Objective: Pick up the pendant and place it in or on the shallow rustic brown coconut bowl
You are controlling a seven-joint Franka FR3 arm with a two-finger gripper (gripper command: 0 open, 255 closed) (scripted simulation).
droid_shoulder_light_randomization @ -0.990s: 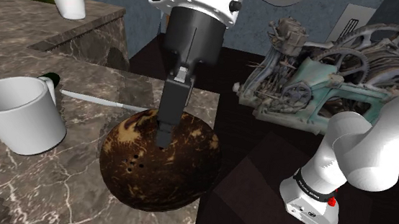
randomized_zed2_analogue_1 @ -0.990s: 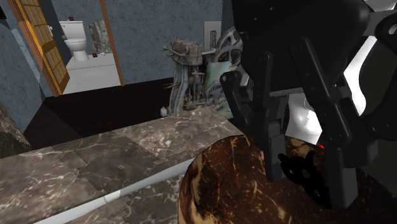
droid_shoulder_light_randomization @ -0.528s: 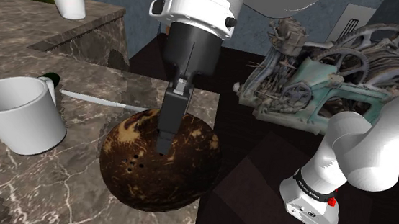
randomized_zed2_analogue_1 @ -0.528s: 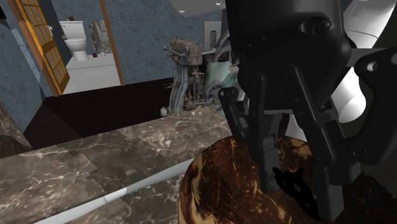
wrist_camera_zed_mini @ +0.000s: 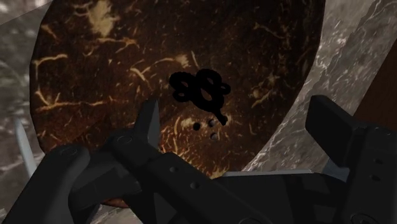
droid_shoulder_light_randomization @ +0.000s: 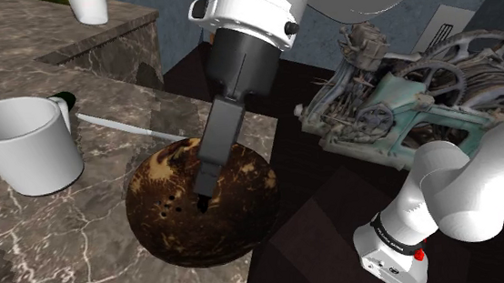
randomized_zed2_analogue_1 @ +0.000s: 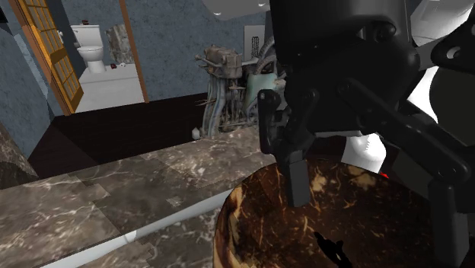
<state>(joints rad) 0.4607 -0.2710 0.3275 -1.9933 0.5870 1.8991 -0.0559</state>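
Black gripper (droid_shoulder_light_randomization: 205, 181) hangs over the coconut bowl (droid_shoulder_light_randomization: 174, 225) with its fingers (randomized_zed2_analogue_1: 298, 181) spread wide apart, clasping nothing. The black pendant (wrist_camera_zed_mini: 200, 89) lies on the bowl's mottled brown inner floor, below the fingertips and clear of both.

The bowl sits on a dark marble counter (droid_shoulder_light_randomization: 57, 254) with pale veins, close to the counter's edge on the shoulder view's right. To the shoulder view's left of the bowl stands a white mug (droid_shoulder_light_randomization: 24, 143). A thin white stick (droid_shoulder_light_randomization: 131, 128) lies on the marble just beyond them. Farther back the counter steps up to a raised ledge (droid_shoulder_light_randomization: 97, 42).

Beyond the counter the floor is dark and the walls are blue. An old teal machine (droid_shoulder_light_randomization: 402, 94) with wheels and rusty parts stands on that floor. In the second exterior view's far left, a wooden glazed door (randomized_zed2_analogue_1: 52, 53) stands open on a pale room with a white toilet (randomized_zed2_analogue_1: 90, 42).
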